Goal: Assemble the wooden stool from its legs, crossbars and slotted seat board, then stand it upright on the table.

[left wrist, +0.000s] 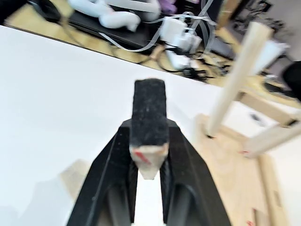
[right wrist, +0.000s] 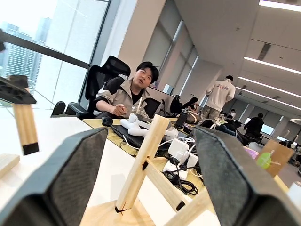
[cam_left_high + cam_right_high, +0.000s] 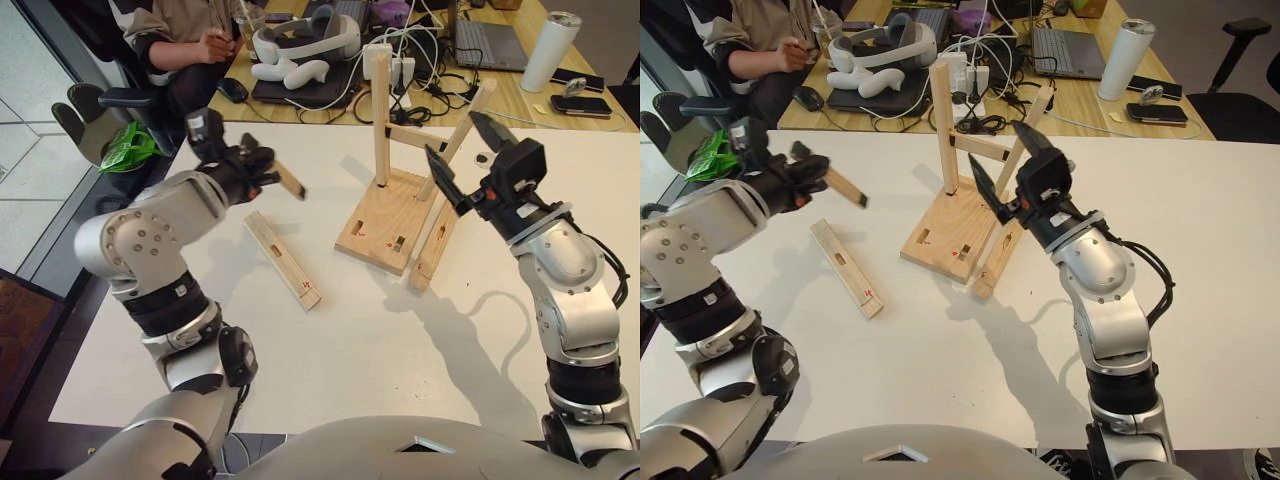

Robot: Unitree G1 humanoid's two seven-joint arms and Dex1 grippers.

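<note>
- White table point(image 3: 350, 340), bearing all the wooden parts, loose and joined, except the short one in the left gripper.
- Wooden desk point(image 3: 500, 90) just behind the table's far edge, strewn with cables, a white headset point(image 3: 300, 40) and a white tumbler point(image 3: 550, 50).
- Slotted seat board point(image 3: 372, 240), flat on the table near its middle, slots facing up.
- Upright leg point(image 3: 380, 130), planted in the far part of the seat board, standing straight.
- Leaning leg point(image 3: 478, 105), tilted away from the upright leg, its middle hidden behind the right gripper.
- Flat slotted piece point(image 3: 433, 250) on the table, touching the right edge of the seat board; cannot tell whether separate from the leaning leg or its lower run.
- Loose slotted leg point(image 3: 283, 258), flat on the table to the left of the seat board, apart from it.
- Right gripper point(image 3: 467, 150), spread wide with nothing between its fingers, hovering above the right edge of the seat board, just in front of the leaning leg.
- Left gripper point(image 3: 262, 165), clamped on a short wooden piece, raised over the table left of the seat board, beyond the loose slotted leg.
- Short wooden piece point(image 1: 148, 113), pinched near one end, its dark-tipped end jutting toward the seat board, clear of the table.
- Crossbar point(image 3: 415, 138), bridging the upright leg and the leaning leg well above the seat board.
</note>
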